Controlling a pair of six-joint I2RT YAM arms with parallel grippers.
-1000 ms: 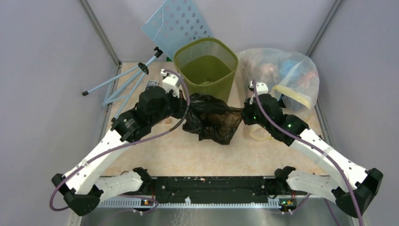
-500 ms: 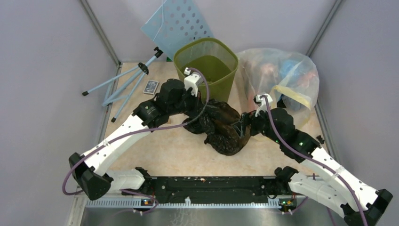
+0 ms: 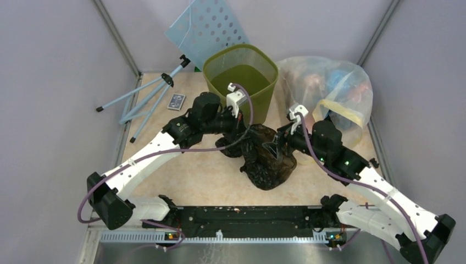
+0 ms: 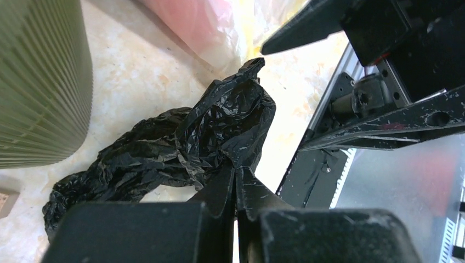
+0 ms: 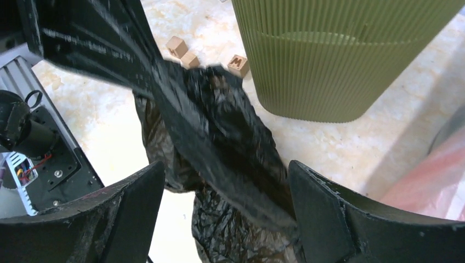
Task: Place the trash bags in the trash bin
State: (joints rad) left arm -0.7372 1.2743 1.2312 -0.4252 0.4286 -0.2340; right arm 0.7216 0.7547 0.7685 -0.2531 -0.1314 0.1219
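The black trash bag point(image 3: 267, 160) hangs from my left gripper above the table in front of the olive-green trash bin point(image 3: 240, 76). My left gripper point(image 3: 245, 140) is shut on a fold of the bag; in the left wrist view its jaws point(image 4: 236, 174) pinch the crinkled plastic point(image 4: 219, 129), with the bin's wall point(image 4: 38, 82) at left. My right gripper point(image 3: 275, 146) hovers at the bag's right side with its jaws wide open. In the right wrist view the bag point(image 5: 236, 142) sits between and beyond the spread fingers point(image 5: 137, 203), untouched by them, and the bin point(image 5: 329, 55) stands behind.
A clear bag of colourful rubbish point(image 3: 329, 88) sits right of the bin. A pale blue perforated board point(image 3: 209, 25) leans at the back. A blue tripod point(image 3: 148, 96) and a small card pack point(image 3: 176, 102) lie at left. Small wooden blocks point(image 5: 190, 59) rest near the bin.
My right gripper opened and let go of the bag. The left arm swung right and a little to the front, with the bag hanging from it.
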